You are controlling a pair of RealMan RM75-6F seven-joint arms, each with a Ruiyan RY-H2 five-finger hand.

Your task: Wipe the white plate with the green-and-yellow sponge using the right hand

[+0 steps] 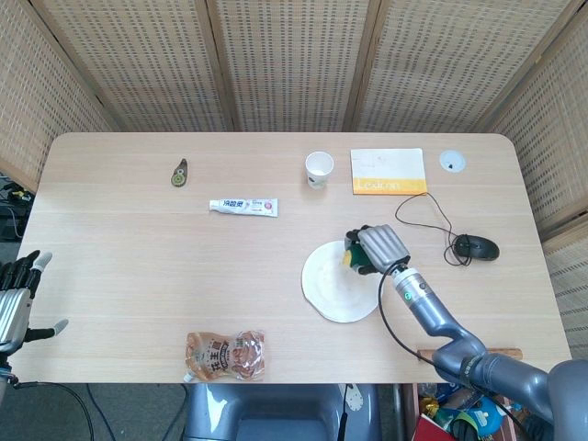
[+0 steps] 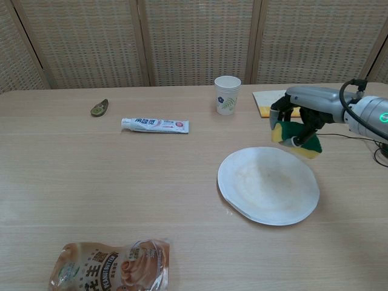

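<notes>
The white plate (image 1: 338, 281) (image 2: 267, 183) lies flat on the table, right of centre, with nothing on it. My right hand (image 1: 377, 247) (image 2: 303, 115) hangs above the plate's far right rim and grips the green-and-yellow sponge (image 1: 352, 256) (image 2: 297, 138) from above. The sponge is off the plate, lifted clear of it in the chest view. My left hand (image 1: 16, 294) shows only in the head view, at the far left edge beside the table, fingers apart and holding nothing.
A paper cup (image 2: 227, 94), a toothpaste tube (image 2: 155, 125) and a small green object (image 2: 99, 108) lie toward the back. A yellow-and-white book (image 1: 389, 171) and a mouse (image 1: 478, 246) with its cable sit at the right. A snack bag (image 2: 112, 266) lies front left.
</notes>
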